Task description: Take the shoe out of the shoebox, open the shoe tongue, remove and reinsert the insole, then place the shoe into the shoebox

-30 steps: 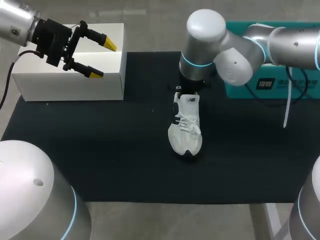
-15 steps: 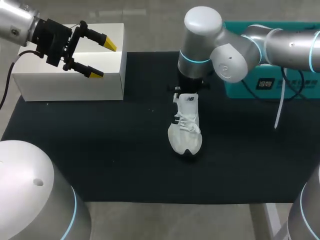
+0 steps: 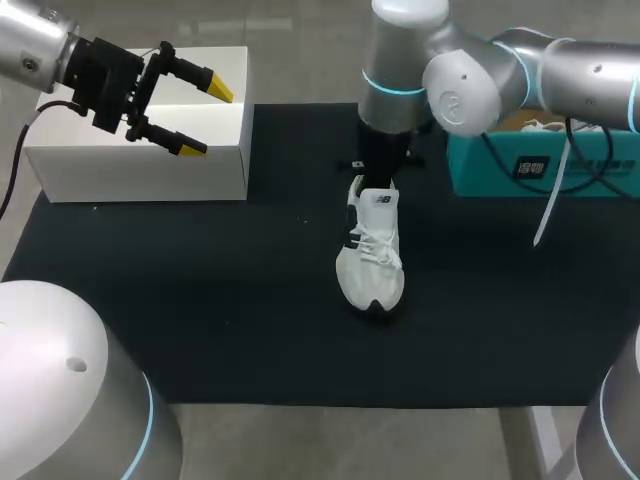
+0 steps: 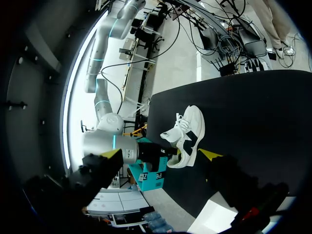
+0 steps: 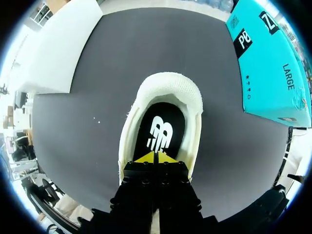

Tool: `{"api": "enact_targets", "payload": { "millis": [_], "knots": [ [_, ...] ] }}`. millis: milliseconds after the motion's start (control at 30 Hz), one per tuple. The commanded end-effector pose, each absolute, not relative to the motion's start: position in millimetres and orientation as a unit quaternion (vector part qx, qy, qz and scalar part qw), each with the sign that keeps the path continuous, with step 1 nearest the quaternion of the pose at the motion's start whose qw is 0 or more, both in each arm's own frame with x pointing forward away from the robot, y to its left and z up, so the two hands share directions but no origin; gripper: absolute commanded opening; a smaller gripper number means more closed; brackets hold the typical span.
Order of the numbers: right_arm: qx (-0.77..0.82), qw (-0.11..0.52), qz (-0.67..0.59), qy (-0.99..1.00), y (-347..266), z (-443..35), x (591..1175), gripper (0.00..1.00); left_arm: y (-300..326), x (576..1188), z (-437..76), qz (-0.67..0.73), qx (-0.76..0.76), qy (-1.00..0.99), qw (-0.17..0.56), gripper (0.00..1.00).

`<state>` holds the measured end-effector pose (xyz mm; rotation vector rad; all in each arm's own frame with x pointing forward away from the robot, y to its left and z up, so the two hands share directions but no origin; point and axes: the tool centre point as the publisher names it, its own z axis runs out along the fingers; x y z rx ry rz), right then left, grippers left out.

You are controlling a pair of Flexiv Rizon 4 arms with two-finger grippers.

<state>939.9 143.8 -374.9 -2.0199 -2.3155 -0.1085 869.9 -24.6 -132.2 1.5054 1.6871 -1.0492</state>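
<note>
Directly under right hand (image 5: 155,157), shoe (image 5: 168,85).

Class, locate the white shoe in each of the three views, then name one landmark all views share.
Head view: white shoe mid-table on the black mat.
Left wrist view: ahead of the left end effector, near the teal box.
Right wrist view: directly under the right end effector.
Shared landmark: the teal box.

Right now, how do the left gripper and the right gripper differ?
The left gripper is open; the right gripper is shut, tips together. The left gripper hangs over the white box; the right gripper sits above the shoe, at its heel opening. Both have yellow tips.
</note>
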Motion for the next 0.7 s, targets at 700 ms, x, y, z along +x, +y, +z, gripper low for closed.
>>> {"api": "enact_targets", "payload": {
  "millis": [700],
  "knots": [
    [-0.696,0.054,0.034,-0.715,135,-366,951,0.00,-24,871,-132,-0.398,0.573,0.642,0.318,1.00]
  ]
}}
